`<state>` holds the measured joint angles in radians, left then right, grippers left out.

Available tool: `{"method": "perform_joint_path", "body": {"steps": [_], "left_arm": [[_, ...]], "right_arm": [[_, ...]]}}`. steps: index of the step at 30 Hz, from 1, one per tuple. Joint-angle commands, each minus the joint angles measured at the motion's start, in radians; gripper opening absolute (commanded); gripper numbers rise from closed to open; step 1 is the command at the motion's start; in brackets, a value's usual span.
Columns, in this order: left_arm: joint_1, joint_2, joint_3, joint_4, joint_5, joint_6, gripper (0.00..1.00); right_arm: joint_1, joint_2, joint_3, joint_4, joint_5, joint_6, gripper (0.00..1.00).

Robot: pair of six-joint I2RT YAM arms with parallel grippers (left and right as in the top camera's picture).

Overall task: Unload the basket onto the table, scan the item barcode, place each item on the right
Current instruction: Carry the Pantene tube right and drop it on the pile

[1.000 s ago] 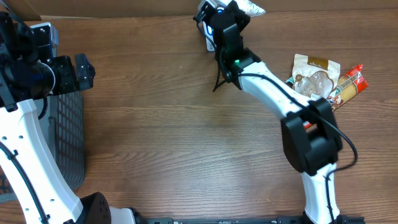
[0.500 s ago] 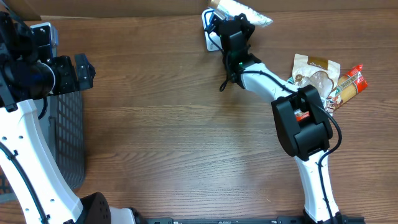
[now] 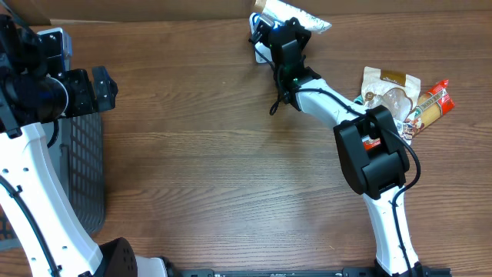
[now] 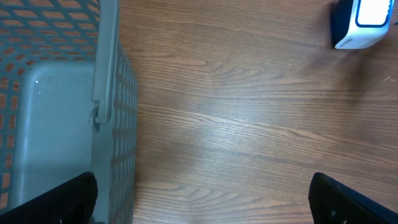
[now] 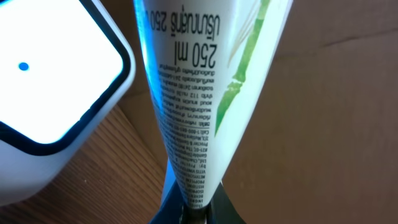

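Scan step: right gripper [image 5: 191, 214] pinches tube [image 5: 199, 93] end, scanner [image 5: 50, 112] just beside jaws; barcode unseen, probably needs turning. Left gripper [image 4: 205, 199] spread.

In the right wrist view the top edge cuts off the pouch [image 5: 186, 93], and its finest print is too small for us to read. The scanner [image 5: 50, 81] is cut by the left edge. From overhead, the right gripper [image 3: 269, 21] hides most of the scanner. In the left wrist view the basket [image 4: 56, 106] runs out at the left and bottom.
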<state>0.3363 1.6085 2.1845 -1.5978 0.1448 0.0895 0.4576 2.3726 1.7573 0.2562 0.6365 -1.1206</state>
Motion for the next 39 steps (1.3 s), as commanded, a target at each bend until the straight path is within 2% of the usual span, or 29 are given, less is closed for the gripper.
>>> {"method": "perform_joint_path", "body": {"steps": [1, 6, 9, 17, 21, 25, 28, 32, 35, 39], "left_arm": [[0.004, -0.003, 0.002, 0.001, 0.002, 0.023, 1.00], [0.004, -0.003, 0.002, 0.001, 0.002, 0.023, 1.00], [0.004, -0.003, 0.002, 0.001, 0.001, 0.023, 1.00], [0.004, -0.003, 0.002, 0.001, 0.002, 0.023, 1.00], [0.004, -0.003, 0.002, 0.001, 0.001, 0.023, 1.00], [0.004, -0.003, 0.002, 0.001, 0.002, 0.023, 0.99], [0.004, -0.003, 0.002, 0.001, 0.001, 0.023, 0.99], [0.004, -0.003, 0.002, 0.001, 0.002, 0.023, 0.99], [0.004, -0.003, 0.002, 0.001, 0.001, 0.023, 1.00], [0.004, -0.003, 0.002, 0.001, 0.001, 0.023, 0.99]], "right_arm": [[0.033, -0.007, 0.035, 0.023, 0.006, -0.014, 0.04], [0.070, -0.043, 0.035, 0.011, 0.034, -0.009, 0.04], [0.087, -0.115, 0.035, -0.093, 0.040, 0.013, 0.04], [0.104, -0.368, 0.035, -0.426, -0.010, 0.298, 0.04], [0.106, -0.530, 0.035, -0.664, -0.201, 0.527, 0.04], [0.063, -0.711, 0.035, -0.935, -0.588, 0.818, 0.04], [0.006, -0.805, 0.035, -1.068, -0.766, 1.012, 0.04], [-0.144, -0.915, 0.035, -1.215, -0.864, 1.333, 0.04], [-0.298, -0.962, 0.035, -1.337, -0.874, 1.510, 0.04], [-0.491, -0.966, 0.031, -1.488, -0.873, 1.624, 0.04]]}}
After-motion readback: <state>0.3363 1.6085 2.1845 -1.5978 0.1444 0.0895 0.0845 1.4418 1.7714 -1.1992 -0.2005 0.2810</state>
